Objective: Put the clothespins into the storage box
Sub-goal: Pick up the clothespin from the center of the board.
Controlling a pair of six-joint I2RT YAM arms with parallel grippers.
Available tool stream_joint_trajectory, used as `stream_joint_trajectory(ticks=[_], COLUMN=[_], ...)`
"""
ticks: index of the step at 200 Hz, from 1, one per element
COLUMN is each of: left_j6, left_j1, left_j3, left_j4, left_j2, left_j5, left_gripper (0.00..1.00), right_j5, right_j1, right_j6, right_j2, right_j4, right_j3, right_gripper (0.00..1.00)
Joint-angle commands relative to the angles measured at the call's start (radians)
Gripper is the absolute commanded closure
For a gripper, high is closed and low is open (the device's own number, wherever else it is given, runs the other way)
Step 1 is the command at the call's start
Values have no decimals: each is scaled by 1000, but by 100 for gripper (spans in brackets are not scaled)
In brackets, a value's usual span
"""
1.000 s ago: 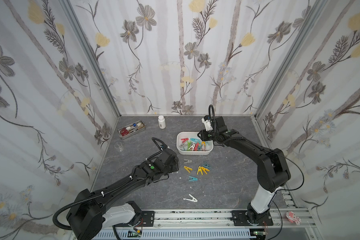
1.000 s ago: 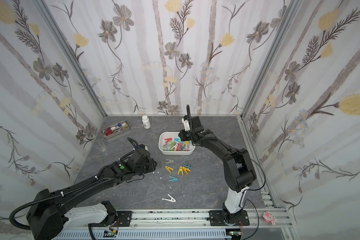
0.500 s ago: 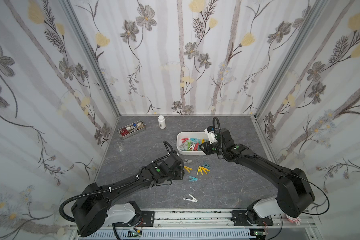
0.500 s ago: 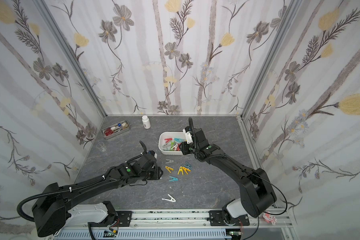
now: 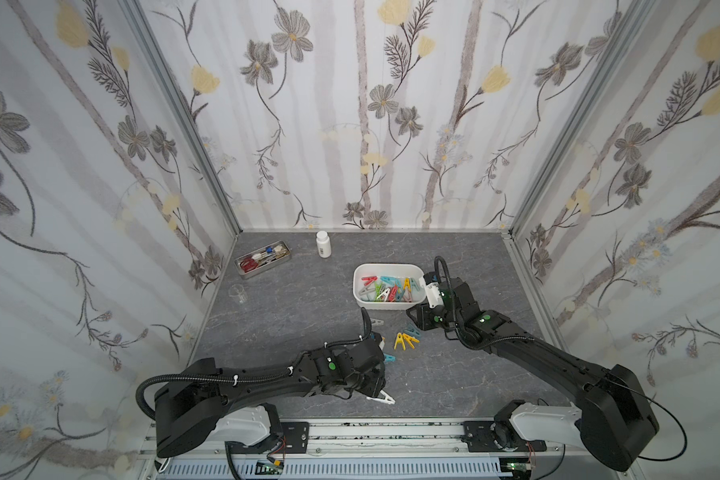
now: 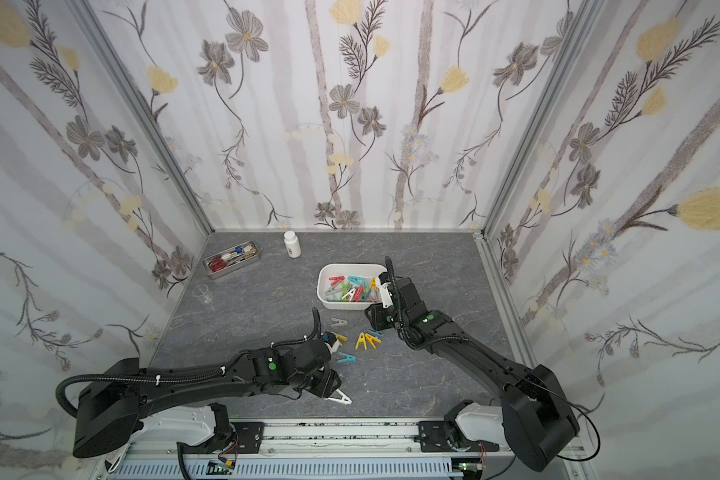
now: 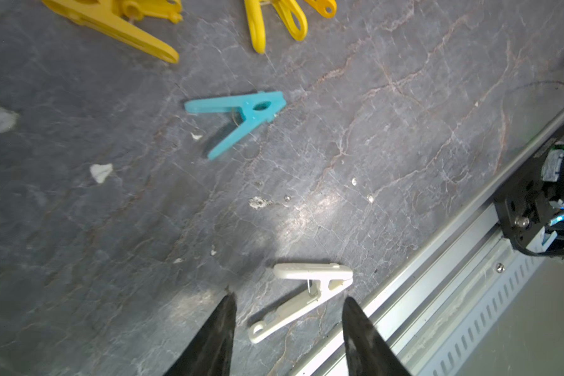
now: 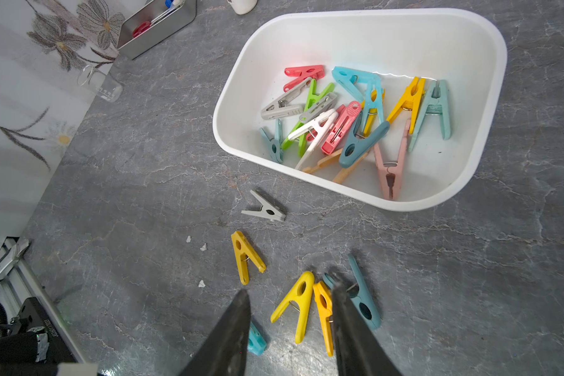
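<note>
Grey marbled counter (image 5: 292, 299) is enclosed by flowered walls (image 5: 371, 124), and only clothespins are being worked on. At the front edge, the left fingers (image 7: 215, 341) have been brought forward from further back and are now set partly open on either side of the white clothespin (image 7: 306, 293), which is not yet gripped. A light teal clothespin (image 7: 245, 117) lies just beyond it. Near the counter's middle, a grey clothespin (image 8: 266, 211), a single yellow clothespin (image 8: 246, 257), a yellow pair (image 8: 306, 306) and a dark teal clothespin (image 8: 363, 299) are left loose. Just behind them stands the storage box (image 5: 385, 306), filled with well over a dozen clothespins. A second ago the right fingers (image 8: 228, 338) were held over that box. They have since been swung out, empty and partly open, above the yellow pair. A drop is judged finished, and two pickups are being prepared together.
</note>
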Motion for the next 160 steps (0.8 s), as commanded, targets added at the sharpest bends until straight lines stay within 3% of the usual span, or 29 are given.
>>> stream_joint_trajectory(ticks=[1, 95, 160], left_j6=[26, 107, 100], left_j1=[-30, -90, -102], left_j3=[0, 63, 53], left_j4=[22, -20, -39], left_j2=[16, 158, 150], left_j5=[-33, -29, -2], left_gripper=[47, 49, 52], right_j5=[5, -12, -9], right_j1=[1, 1, 1], right_j6=[11, 16, 13], right_j2=[-6, 7, 7], right_j4=[30, 56, 61], right_j3=[-10, -16, -19], right_gripper=[58, 57, 58])
